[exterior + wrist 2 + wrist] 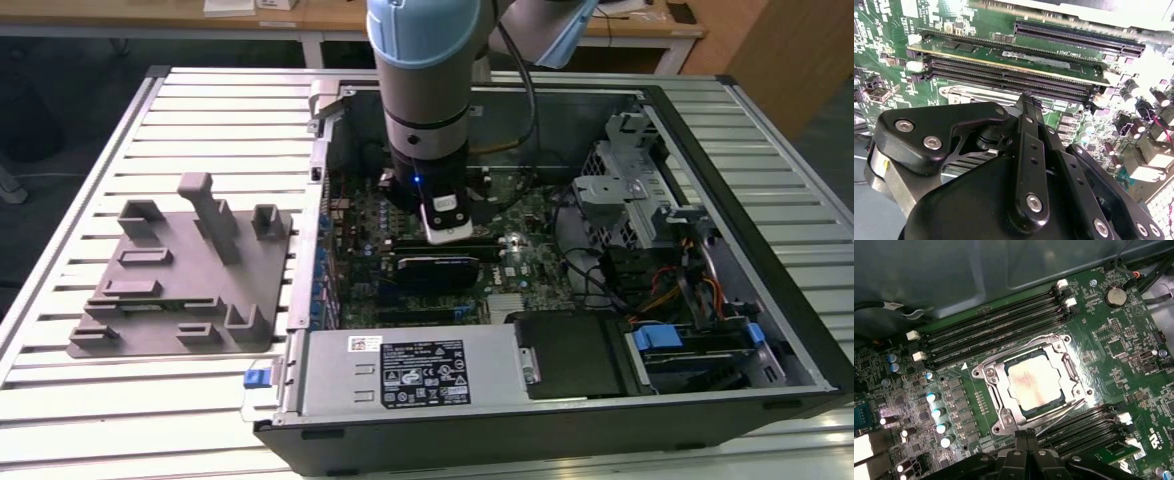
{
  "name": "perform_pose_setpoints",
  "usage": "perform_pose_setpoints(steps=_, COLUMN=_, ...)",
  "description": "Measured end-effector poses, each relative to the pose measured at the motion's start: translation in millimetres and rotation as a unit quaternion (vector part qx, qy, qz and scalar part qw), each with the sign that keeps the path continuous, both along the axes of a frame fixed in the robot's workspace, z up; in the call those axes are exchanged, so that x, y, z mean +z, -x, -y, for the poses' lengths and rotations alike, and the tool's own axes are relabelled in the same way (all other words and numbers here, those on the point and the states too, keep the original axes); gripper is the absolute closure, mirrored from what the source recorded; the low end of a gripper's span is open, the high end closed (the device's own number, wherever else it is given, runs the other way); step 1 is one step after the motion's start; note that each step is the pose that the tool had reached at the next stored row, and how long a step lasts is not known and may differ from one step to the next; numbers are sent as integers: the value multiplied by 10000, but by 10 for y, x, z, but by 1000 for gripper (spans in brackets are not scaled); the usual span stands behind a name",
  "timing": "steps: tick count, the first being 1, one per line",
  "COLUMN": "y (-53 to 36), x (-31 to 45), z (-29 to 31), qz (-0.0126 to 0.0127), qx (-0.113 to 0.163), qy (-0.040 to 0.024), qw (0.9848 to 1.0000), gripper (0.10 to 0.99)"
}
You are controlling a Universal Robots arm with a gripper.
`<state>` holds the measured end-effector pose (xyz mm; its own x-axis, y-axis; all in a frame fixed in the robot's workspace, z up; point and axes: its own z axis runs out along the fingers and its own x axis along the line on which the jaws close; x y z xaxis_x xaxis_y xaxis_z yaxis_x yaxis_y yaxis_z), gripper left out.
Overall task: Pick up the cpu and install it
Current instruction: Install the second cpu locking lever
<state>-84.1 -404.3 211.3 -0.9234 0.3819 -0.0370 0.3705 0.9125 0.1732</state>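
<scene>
— What's the cpu top made of? In the first wrist view it reads as brushed metal, pale silver with a faint warm sheen.

— Metal, yes, satin, not mirror. The socket frame around it is brighter, polished steel catching glare at its 3 o'clock side.

— The motherboard?

— Glossy green lacquer, with matt black plastic memory slots.

— And the gripper in the second wrist view?

— Black links, semi-gloss and smooth, with shiny metal screw heads.

— The exterior view?

— Matt grey plastic holder tray, ribbed aluminium table, dull grey sheet-metal computer case with a paper label.
</scene>
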Motion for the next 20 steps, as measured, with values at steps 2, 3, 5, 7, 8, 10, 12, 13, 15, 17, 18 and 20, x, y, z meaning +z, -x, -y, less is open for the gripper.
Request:
perform_pose_setpoints(steps=2, y=0, x=-2, z=16, qz=0, qx=0, qy=-18, qw=10000, gripper=980)
perform_pose_setpoints(steps=3, y=0, x=-3, z=19, qz=0, qx=0, qy=-32, qw=10000, gripper=980)
perform_pose_setpoints(steps=5, y=0, x=-6, z=24, qz=0, qx=0, qy=-60, qw=10000, gripper=980)
perform_pose_setpoints(steps=7, y=0, x=-6, z=35, qz=0, qx=0, qy=-77, qw=10000, gripper=980)
perform_pose_setpoints(steps=8, y=0, x=-6, z=41, qz=0, qx=0, qy=-81, qw=10000, gripper=980)
perform_pose_setpoints(steps=10, y=0, x=-6, z=53, qz=0, qx=0, qy=-96, qw=10000, gripper=980)
perform_pose_setpoints(steps=12, y=0, x=-6, z=62, qz=0, qx=0, qy=-133, qw=9999, gripper=980)
perform_pose_setpoints(steps=13, y=1, x=-6, z=64, qz=0, qx=0, qy=-173, qw=9998, gripper=980)
perform_pose_setpoints(steps=15, y=8, x=-12, z=64, qz=0, qx=0, qy=-275, qw=9996, gripper=980)
perform_pose_setpoints(steps=17, y=13, x=-21, z=66, qz=0, qx=0, qy=-344, qw=9994, gripper=980)
perform_pose_setpoints(steps=18, y=14, x=-25, z=71, qz=0, qx=0, qy=-352, qw=9994, gripper=980)
perform_pose_setpoints(steps=20, y=14, x=-31, z=83, qz=0, qx=0, qy=-361, qw=9993, gripper=980)
